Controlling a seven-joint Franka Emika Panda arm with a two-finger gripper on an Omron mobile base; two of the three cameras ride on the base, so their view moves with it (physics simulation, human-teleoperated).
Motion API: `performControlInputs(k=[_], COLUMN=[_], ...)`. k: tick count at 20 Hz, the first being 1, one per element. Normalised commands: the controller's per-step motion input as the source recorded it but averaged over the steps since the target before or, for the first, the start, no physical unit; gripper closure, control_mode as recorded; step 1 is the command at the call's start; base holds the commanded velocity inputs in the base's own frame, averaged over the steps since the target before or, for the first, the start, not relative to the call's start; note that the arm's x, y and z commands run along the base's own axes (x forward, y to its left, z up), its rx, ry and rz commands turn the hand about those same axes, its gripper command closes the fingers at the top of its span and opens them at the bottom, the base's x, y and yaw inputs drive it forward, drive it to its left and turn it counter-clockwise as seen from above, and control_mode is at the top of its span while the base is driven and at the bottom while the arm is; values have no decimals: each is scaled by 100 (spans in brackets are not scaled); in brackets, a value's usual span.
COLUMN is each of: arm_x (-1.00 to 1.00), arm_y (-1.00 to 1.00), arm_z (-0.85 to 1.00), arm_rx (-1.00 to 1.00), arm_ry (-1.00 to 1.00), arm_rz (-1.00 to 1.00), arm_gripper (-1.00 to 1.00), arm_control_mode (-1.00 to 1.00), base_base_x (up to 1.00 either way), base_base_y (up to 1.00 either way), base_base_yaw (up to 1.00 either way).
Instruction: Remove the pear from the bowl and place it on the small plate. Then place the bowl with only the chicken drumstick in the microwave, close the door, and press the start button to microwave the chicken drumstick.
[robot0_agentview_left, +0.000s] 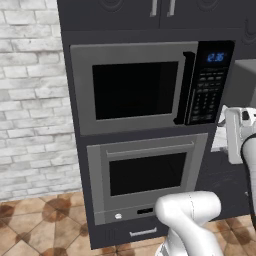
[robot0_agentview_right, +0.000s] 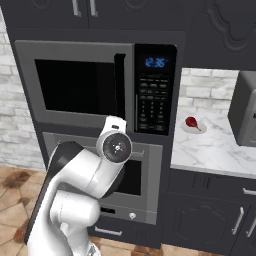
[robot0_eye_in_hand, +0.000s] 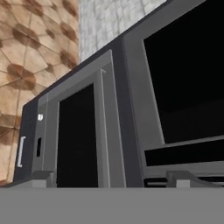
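**Claw released, facing oven stack**

Left base view: microwave (robot0_agentview_left: 135, 87) door closed, oven (robot0_agentview_left: 145, 175) directly below it.
Right base view: small plate (robot0_agentview_right: 193, 126) with a red item on the marble surface (robot0_agentview_right: 215, 150), right of microwave.
Hand view: claw (robot0_eye_in_hand: 111, 178) tips spread apart, gripping nothing, oven ahead.
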Motion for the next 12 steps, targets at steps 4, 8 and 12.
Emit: performControlInputs(k=[4,8,12], arm_x=[39,35,35], arm_y=[-14,-13,-3], arm_z=[-11,-20,-24], arm_rx=[2,1,0], arm_ry=[0,0,0], arm_rz=[-2,-1,0], arm_gripper=[-100,-100,-100], arm_control_mode=[-100,-100,-100], base_base_x=[0,0,0], base_base_y=[0,0,0], base_base_yaw=[0,0,0])
